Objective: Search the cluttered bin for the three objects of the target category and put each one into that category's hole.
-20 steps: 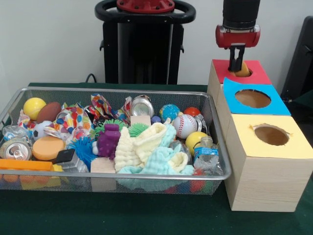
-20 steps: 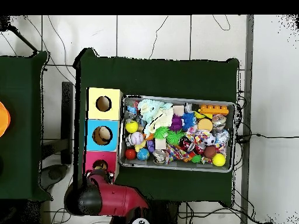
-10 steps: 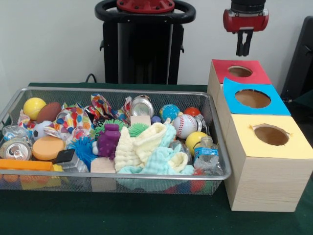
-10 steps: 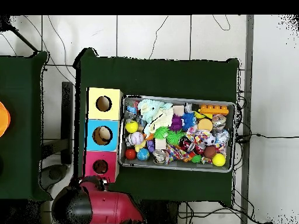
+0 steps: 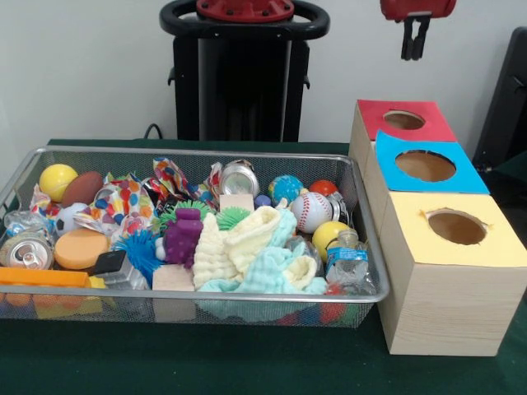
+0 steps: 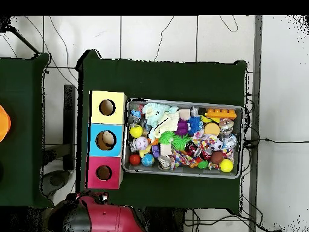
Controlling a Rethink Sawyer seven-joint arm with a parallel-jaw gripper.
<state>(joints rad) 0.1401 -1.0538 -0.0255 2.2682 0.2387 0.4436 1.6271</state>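
Observation:
My gripper (image 5: 415, 49) hangs high at the top edge of the front view, above and slightly behind the red box (image 5: 403, 121). It is closed with nothing between its fingers. The red box's round hole looks dark and shows no object. The wire bin (image 5: 189, 154) is packed with clutter: a baseball (image 5: 311, 211), a yellow ball (image 5: 58, 181), a brown football (image 5: 81, 188), a blue-green ball (image 5: 286, 188), a red ball (image 5: 324, 188), a crushed can (image 5: 27, 249), a purple toy (image 5: 184, 237) and pale cloths (image 5: 259, 251). In the overhead view the red arm (image 6: 99, 217) lies below the red box (image 6: 104, 173).
A blue box (image 5: 426, 165) and a yellow box (image 5: 457, 227), each with a round hole, stand in a row with the red one right of the bin. A black pedestal (image 5: 243, 74) rises behind the bin. Green cloth (image 5: 206, 362) covers the table.
One second ago my gripper sat low at the red hole with a tan object. It has since risen straight up, empty, and the object is gone from sight.

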